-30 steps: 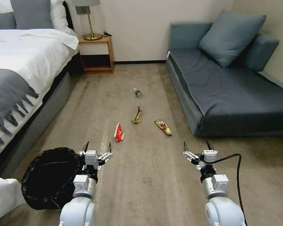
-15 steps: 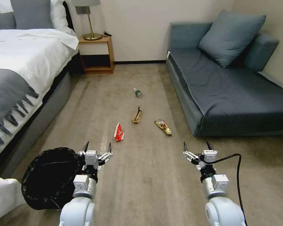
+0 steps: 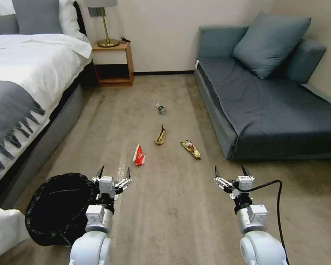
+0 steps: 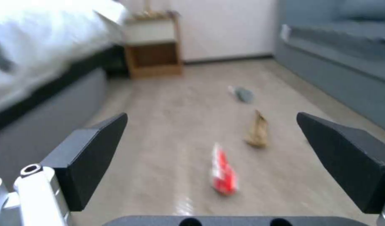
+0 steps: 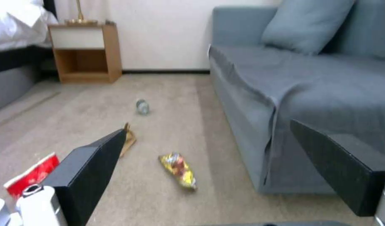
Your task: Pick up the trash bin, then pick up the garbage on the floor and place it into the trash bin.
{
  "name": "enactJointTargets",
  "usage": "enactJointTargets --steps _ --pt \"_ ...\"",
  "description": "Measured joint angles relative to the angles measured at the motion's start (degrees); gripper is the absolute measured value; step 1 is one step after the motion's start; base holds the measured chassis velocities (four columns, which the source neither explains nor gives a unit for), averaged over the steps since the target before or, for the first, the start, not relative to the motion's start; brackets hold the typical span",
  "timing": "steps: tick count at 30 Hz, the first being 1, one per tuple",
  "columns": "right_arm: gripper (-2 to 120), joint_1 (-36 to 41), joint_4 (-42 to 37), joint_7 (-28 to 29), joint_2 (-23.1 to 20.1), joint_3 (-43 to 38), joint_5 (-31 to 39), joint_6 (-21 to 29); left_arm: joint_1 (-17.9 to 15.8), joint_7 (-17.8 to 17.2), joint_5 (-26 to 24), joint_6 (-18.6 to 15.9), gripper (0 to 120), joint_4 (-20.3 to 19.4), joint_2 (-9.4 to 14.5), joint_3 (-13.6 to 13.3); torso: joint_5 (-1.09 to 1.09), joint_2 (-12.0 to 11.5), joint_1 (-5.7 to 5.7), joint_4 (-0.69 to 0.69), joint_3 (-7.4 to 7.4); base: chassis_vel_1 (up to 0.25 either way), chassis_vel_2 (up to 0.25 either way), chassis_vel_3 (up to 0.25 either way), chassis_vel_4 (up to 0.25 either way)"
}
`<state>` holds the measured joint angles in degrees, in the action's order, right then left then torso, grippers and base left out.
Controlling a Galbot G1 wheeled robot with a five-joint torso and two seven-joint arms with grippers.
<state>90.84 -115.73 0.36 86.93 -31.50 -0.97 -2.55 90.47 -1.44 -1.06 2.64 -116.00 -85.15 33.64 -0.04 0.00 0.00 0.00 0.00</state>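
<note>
Hovering low with fingers spread wide and empty, the left gripper [image 3: 113,176] sits just beside the trash bin [image 3: 59,208] on the carpet — likely poised to take its rim first. Right gripper [image 3: 230,173], equally open and empty, waits short of the garbage [image 3: 139,155] scattered ahead.

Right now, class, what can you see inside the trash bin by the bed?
Inside the trash bin only crinkled black bag lining shows; no litter is visible. The left gripper and its arm cover the bin's right edge, so that part stays unseen.
</note>
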Motion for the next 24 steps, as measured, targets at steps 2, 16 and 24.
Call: enactJointTargets --steps 2,16,24 --pt "100 4.32 -2.54 0.86 2.1 0.06 -2.19 -5.04 3.06 -2.88 -1.99 5.07 100 -2.61 1.57 4.12 0.04 0.0 0.0 0.0 0.0 0.0 0.0 0.0 0.0" --pt "100 8.68 -5.3 2.06 4.02 1.05 -4.37 -10.42 8.45 -2.61 -2.93 10.11 100 -5.12 6.11 4.99 0.02 0.0 0.0 0.0 0.0 0.0 0.0 0.0 0.0" --pt "100 7.71 -3.81 1.87 3.02 0.95 -2.13 -9.86 9.51 -1.99 -9.88 5.2 100 -6.49 11.78 10.94 0.03 0.0 0.0 0.01 0.0 0.0 0.0 0.0 0.0"
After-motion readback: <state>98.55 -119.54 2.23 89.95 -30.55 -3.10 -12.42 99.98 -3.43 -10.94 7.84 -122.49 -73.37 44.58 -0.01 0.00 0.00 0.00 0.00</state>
